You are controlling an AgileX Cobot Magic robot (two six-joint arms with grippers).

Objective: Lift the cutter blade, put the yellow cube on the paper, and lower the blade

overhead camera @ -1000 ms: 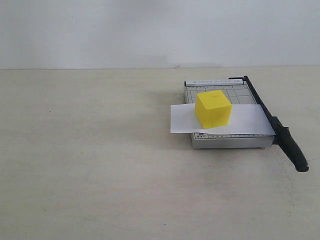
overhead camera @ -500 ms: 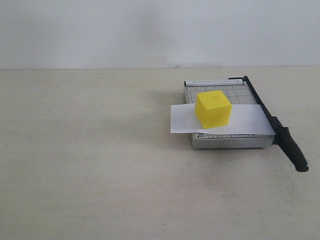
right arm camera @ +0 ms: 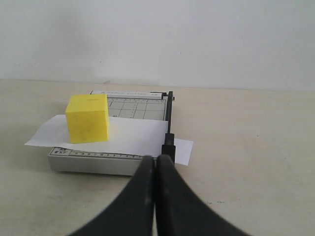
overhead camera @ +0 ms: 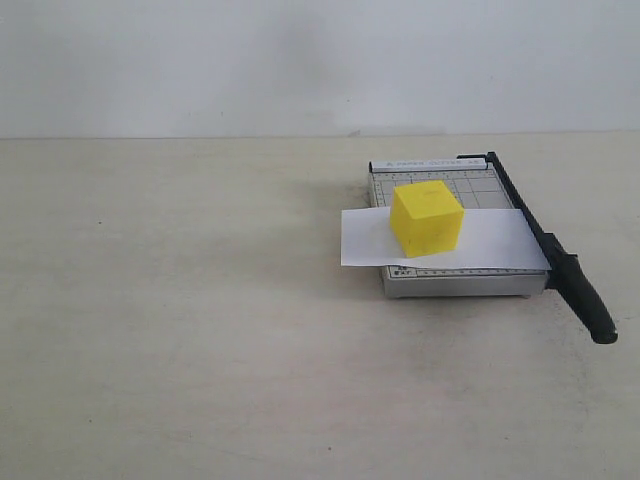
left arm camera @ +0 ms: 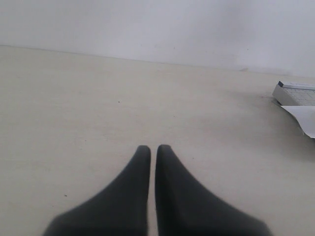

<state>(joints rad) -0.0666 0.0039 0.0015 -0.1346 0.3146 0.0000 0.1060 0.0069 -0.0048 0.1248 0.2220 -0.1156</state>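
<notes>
The yellow cube (overhead camera: pixel 427 218) (right arm camera: pixel 88 118) rests on the white paper (overhead camera: pixel 490 245) (right arm camera: pixel 133 135), which lies across the grey gridded cutter base (overhead camera: pixel 455 283) (right arm camera: pixel 91 161). The black cutter blade (overhead camera: pixel 545 245) (right arm camera: pixel 170 115) lies down flat along the base's right edge, its thick handle (overhead camera: pixel 588 303) sticking out toward the front. Neither gripper shows in the exterior view. My right gripper (right arm camera: pixel 156 158) is shut and empty, hovering short of the handle end. My left gripper (left arm camera: pixel 150 148) is shut and empty over bare table, far to the left of the cutter (left arm camera: pixel 295 93).
The beige table (overhead camera: pixel 200 320) runs back to a white wall (overhead camera: pixel 300 60). A corner of the paper (left arm camera: pixel 305 118) overhangs the base on the left side.
</notes>
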